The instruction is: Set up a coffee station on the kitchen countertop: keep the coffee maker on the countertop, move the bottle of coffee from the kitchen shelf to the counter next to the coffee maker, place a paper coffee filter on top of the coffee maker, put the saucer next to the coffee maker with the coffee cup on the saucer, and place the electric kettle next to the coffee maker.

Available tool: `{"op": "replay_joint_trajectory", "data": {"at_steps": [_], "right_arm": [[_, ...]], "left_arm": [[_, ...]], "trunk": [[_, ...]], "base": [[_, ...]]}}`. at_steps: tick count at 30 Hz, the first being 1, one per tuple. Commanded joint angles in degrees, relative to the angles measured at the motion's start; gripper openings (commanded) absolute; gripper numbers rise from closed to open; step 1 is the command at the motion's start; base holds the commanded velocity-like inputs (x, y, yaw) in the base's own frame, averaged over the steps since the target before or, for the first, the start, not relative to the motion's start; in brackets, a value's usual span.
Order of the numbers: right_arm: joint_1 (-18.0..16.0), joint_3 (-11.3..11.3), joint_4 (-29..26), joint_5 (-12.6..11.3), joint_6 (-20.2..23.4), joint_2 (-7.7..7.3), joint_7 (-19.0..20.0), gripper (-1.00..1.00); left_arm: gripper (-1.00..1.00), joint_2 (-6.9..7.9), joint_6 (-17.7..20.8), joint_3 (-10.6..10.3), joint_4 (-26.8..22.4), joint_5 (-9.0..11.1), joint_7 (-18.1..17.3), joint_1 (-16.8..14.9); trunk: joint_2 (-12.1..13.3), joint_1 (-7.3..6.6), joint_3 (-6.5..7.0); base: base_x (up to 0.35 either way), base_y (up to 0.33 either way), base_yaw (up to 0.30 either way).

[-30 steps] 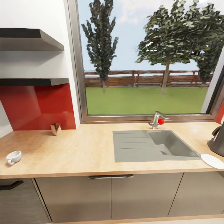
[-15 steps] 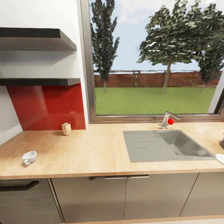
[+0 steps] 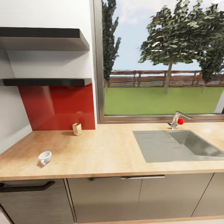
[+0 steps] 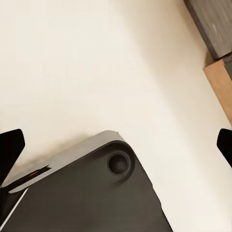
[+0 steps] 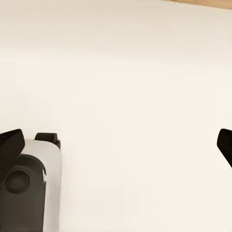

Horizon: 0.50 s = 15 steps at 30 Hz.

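Observation:
A tiny white coffee cup lies on the kitchen countertop near its front left edge. A small tan paper coffee filter stands at the back by the red splashback. Two black kitchen shelf boards hang on the wall above it, and I see nothing on them. The coffee maker, saucer, electric kettle and bottle of coffee are out of view. My left gripper is open over pale floor and the robot's dark base. My right gripper is open too, with nothing between its fingers.
A grey sink with a drainer is set into the counter at the right, with a tap behind it. A large window fills the back wall. Grey cabinet fronts run below the counter.
The camera has turned left, so the whole scene has slid right in the picture. The electric kettle and saucer have left the right edge. Nothing on the counter has moved.

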Motion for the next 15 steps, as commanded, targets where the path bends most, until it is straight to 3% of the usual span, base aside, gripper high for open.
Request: {"op": "replay_joint_trajectory", "data": {"at_steps": [1, 15], "right_arm": [[-0.1, -0.5, 0.2, 0.5, -0.2, -0.05, 0.1, 1.0], [-0.1, -0.5, 0.2, 0.5, 0.4, 0.04, 0.3, 1.0]], "left_arm": [[1.0, 0.0, 0.1, 0.0, 0.0, 0.5, -0.5, 0.0], [1.0, -0.09, 0.1, 0.0, 0.0, 0.6, -0.4, 0.0]], "trunk": [[-0.1, 0.02, -0.08], [-0.1, 0.02, -0.08]], "base": [[0.0, 0.346, 0.0], [0.0, 0.346, 0.0]]}}
